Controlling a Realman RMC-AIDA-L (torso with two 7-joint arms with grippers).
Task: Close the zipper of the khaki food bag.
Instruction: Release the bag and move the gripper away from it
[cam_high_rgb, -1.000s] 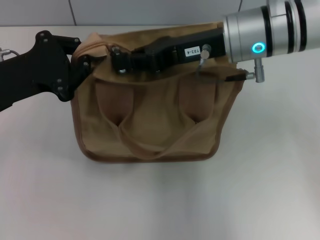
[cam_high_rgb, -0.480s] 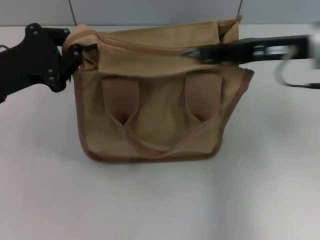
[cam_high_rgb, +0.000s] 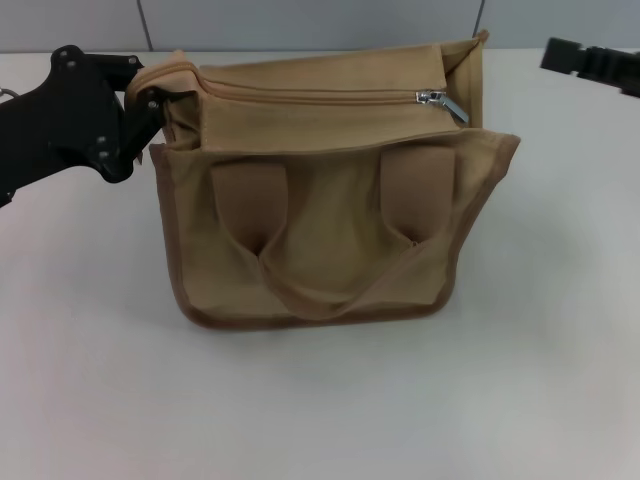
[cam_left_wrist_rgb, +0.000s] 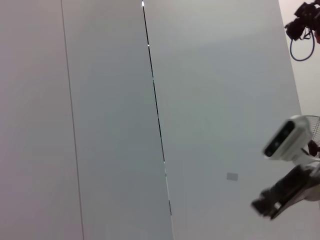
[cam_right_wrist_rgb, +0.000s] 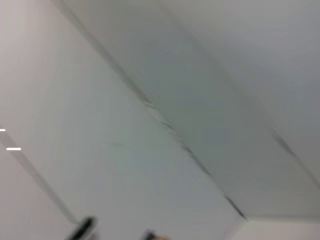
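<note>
The khaki food bag (cam_high_rgb: 330, 230) stands on the white table in the head view, its handle loop hanging down the front. The zipper (cam_high_rgb: 320, 97) track runs along the top with its teeth joined up to the silver slider and pull tab (cam_high_rgb: 440, 101) near the bag's right end. My left gripper (cam_high_rgb: 152, 98) is shut on the bag's top left corner. My right gripper (cam_high_rgb: 550, 55) is off the bag, up and to the right of it, near the picture's edge. Both wrist views show wall panels.
The white table (cam_high_rgb: 320, 400) extends in front of and beside the bag. A grey panelled wall (cam_high_rgb: 300, 20) stands behind it. The left wrist view shows a white device and a dark arm part (cam_left_wrist_rgb: 287, 190) farther off.
My right gripper drew the slider along the track to the bag's right end, let go and moved away to the right. The left gripper kept its hold on the corner.
</note>
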